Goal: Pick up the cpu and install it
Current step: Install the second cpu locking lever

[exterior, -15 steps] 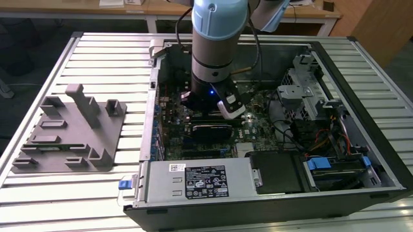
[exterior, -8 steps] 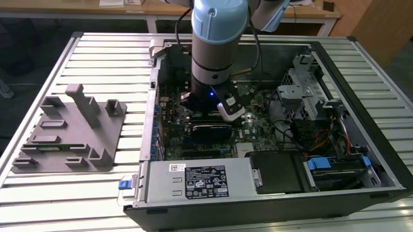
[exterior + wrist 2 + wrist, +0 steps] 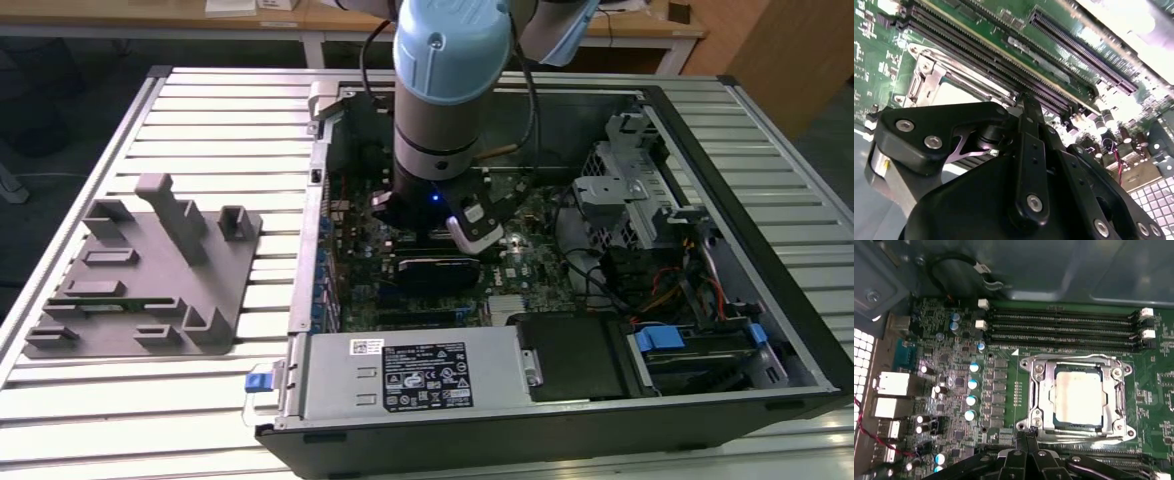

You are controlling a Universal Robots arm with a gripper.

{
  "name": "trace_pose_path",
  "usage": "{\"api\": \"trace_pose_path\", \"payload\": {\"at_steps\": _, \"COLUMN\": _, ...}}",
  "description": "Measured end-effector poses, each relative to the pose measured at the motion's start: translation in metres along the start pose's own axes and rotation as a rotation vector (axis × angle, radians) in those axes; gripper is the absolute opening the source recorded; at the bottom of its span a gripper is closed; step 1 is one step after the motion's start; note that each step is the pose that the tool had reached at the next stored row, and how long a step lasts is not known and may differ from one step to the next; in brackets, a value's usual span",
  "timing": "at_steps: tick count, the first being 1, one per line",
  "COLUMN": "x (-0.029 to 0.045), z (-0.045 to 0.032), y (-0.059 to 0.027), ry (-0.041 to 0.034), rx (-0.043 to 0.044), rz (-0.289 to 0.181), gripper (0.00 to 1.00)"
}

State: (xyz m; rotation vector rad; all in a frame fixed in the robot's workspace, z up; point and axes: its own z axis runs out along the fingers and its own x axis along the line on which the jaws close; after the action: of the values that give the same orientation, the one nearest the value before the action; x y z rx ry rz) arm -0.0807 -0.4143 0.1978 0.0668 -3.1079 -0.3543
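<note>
Gripper fingers look pressed together and empty just beside the socket frame where I see the cpu seated, so any sideways drift risks scraping frame or chip.

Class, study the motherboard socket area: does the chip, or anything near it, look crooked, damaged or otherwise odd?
Nothing stands out. In the first wrist view, the silvery-white square cpu lies flat and square inside the metal socket frame, edges parallel to it. The black gripper sits at the frame's edge, apart from the chip.
</note>
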Motion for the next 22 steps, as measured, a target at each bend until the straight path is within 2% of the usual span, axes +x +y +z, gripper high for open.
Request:
{"api": "trace_pose_path", "payload": {"at_steps": 2, "x": 0.0012, "z": 0.0005, "y": -0.0001, "ry": -0.0005, "rx": -0.013, "rz": 0.0, "gripper": 0.11}}
{"api": "trace_pose_path", "payload": {"at_steps": 5, "x": 0.0033, "z": 0.0019, "y": -0.0003, "ry": -0.0012, "rx": -0.028, "rz": 0.0, "gripper": 0.11}}
{"api": "trace_pose_path", "payload": {"at_steps": 11, "x": 0.0055, "z": 0.0051, "y": -0.0011, "ry": -0.0022, "rx": -0.0513, "rz": -0.001, "gripper": 0.11}}
{"api": "trace_pose_path", "payload": {"at_steps": 15, "x": 0.0059, "z": 0.0062, "y": -0.0017, "ry": -0.0025, "rx": -0.0573, "rz": -0.001, "gripper": 0.11}}
{"api": "trace_pose_path", "payload": {"at_steps": 22, "x": 0.0068, "z": 0.0076, "y": -0.0027, "ry": -0.0023, "rx": -0.0588, "rz": -0.001, "gripper": 0.11}}
